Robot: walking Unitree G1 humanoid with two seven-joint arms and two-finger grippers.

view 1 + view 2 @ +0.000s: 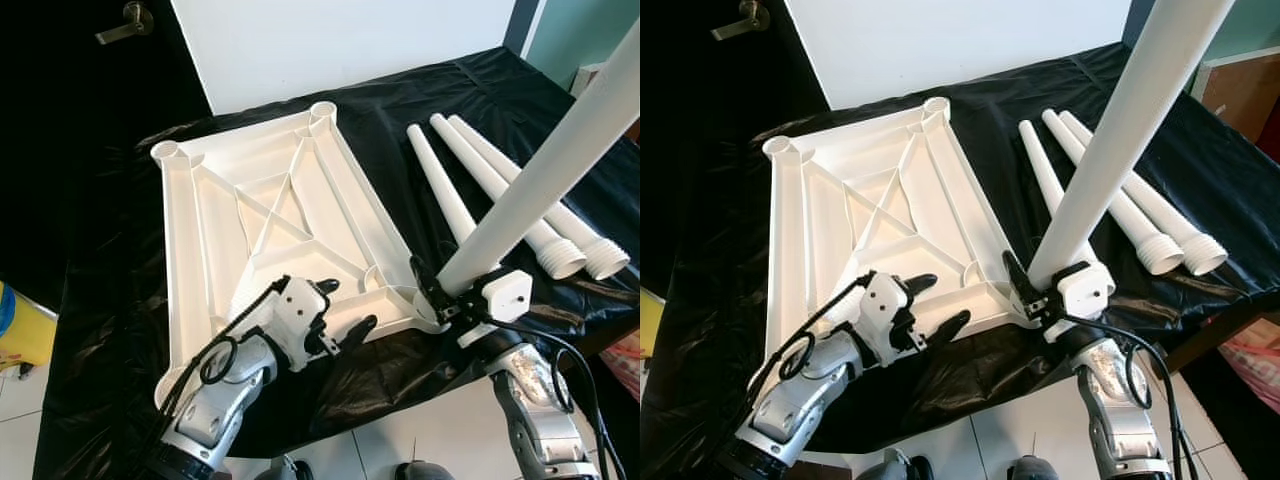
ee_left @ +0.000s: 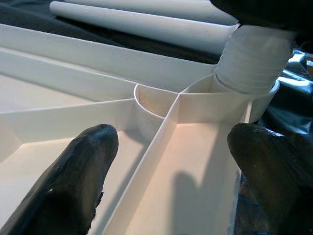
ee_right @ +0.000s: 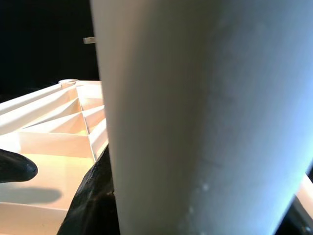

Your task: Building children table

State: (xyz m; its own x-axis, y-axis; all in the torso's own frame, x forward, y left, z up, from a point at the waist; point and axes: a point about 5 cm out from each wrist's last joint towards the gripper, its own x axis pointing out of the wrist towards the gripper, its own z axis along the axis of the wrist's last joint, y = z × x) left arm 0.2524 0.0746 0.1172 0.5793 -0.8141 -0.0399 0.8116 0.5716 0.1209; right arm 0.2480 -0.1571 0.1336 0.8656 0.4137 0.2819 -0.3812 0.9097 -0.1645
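A white ribbed tabletop (image 1: 270, 200) lies upside down on black sheeting, with round sockets at its corners. My right gripper (image 1: 432, 296) is shut on a white table leg (image 1: 540, 170) that stands tilted in the near right corner socket (image 2: 244, 93), its threaded end (image 2: 252, 58) in the socket's mouth. My left gripper (image 1: 345, 310) is open at the tabletop's near edge, one finger (image 2: 73, 176) over the ribbed inside, the other finger (image 2: 274, 171) outside the rim. Three more white legs (image 1: 500, 190) lie side by side on the sheeting to the right.
The black-covered table (image 1: 100, 300) ends just before me, with white tiled floor (image 1: 400, 440) below. A dark door with a lever handle (image 1: 125, 22) stands at the far left. A yellow object (image 1: 20, 330) sits on the floor at left.
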